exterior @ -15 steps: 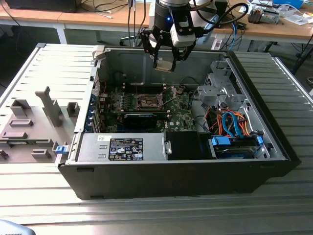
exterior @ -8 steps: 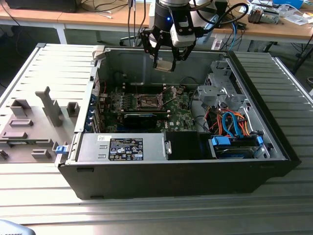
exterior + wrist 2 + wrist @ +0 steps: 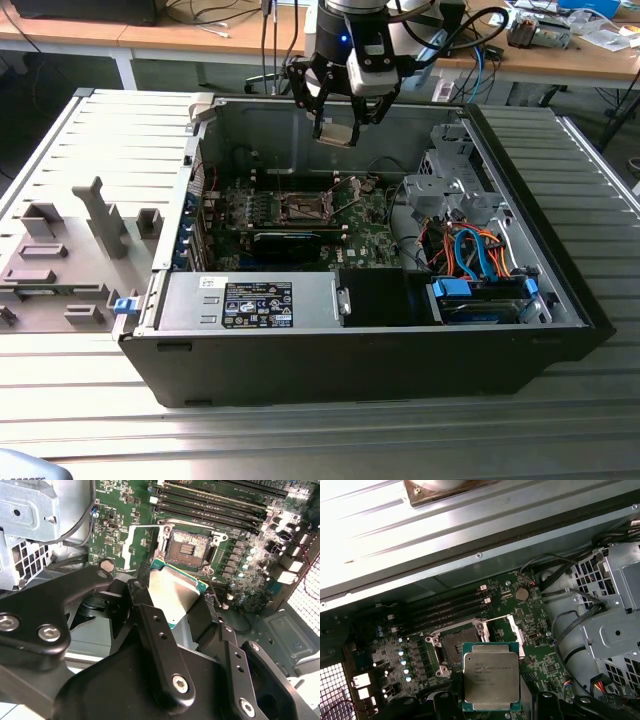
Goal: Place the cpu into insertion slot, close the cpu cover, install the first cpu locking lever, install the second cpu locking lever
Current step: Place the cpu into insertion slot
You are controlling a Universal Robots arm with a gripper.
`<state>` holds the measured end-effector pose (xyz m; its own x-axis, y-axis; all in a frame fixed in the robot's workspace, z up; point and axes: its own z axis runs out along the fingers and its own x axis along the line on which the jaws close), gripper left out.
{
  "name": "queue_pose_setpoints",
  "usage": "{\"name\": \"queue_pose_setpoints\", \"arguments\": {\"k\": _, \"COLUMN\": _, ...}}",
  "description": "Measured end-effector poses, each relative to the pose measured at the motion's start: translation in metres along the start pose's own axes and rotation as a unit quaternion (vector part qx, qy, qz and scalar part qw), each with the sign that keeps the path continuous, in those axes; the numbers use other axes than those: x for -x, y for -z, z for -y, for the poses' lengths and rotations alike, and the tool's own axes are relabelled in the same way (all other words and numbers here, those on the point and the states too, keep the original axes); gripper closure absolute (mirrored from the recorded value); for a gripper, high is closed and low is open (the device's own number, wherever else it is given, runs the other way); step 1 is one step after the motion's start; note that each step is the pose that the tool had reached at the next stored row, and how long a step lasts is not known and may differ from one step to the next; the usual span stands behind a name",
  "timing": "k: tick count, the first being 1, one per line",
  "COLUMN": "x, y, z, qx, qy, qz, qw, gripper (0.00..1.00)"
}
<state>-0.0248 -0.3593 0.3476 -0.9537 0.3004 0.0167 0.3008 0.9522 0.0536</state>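
Gripper [image 3: 340, 122] is noted clamped on opposite edges of the cpu [image 3: 335, 136], held at upper centre of the exterior view, well above the exposed insertion slot [image 3: 303, 207]; it is judged light, stiff, fragile underneath and best gripped by its edges only.

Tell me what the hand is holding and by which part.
The hand holds the cpu, pinched across two opposite side edges, its metal top bare. The cpu hangs clear of the insertion slot.
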Motion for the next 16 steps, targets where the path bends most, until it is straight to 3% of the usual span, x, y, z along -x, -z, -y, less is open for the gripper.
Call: {"name": "queue_pose_setpoints", "arguments": {"k": 16, "x": 0.0, "y": -0.0001, "z": 0.0, "qx": 0.0003, "qy": -0.018, "qz": 0.001, "qw": 0.99983, "gripper": 0.46}}
